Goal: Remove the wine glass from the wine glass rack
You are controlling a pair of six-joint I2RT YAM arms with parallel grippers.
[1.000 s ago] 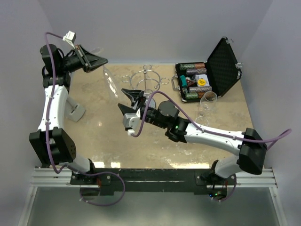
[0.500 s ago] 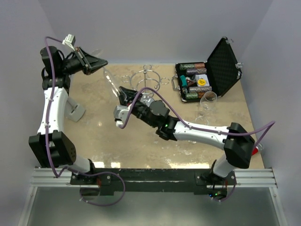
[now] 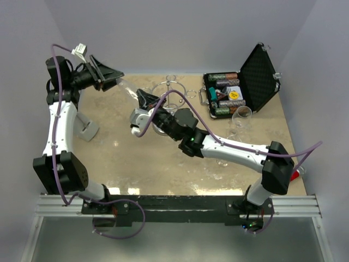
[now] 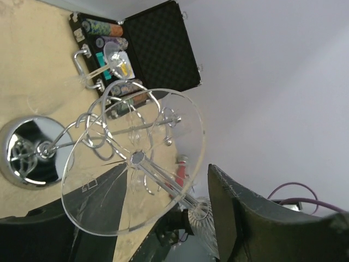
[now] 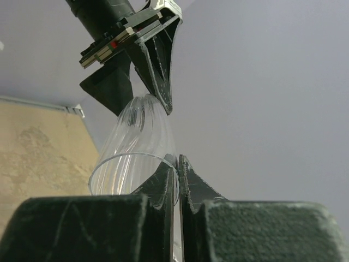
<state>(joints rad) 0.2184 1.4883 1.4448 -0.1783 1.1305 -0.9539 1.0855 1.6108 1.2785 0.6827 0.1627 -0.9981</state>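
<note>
Left claw (image 3: 117, 79): raised at the far left of the table, opening around the narrow ribbed end of the wine glass (image 3: 128, 91); the right wrist view shows its two fingers apart around that end (image 5: 143, 101).
Right claw (image 3: 143, 98): reaches in from the right, just left of the rack; its fingers are pressed almost together, with only a thin slit between them, pinching the round edge of the glass (image 5: 176, 164).
Wine glass: off the rack, in the air between the two claws, tilted from the far left down toward the near right; clear, with fine ribs along its cone (image 5: 136, 142).
Left wrist view: the wide round foot of the glass (image 4: 136, 164) faces the camera, and a thin stem runs away to the ribbed part beyond the fingers.
Wine glass rack (image 3: 173, 87): stands upright just right of the glass, far centre of the table (image 3: 109, 158); its mirror base (image 4: 32, 155) rests on the tabletop, and no glass can be seen on its wire loops.
Black case (image 3: 260, 73): open at the far right, with rolls inside.
Other glass (image 3: 241, 115): on the table, just near of the case.
</note>
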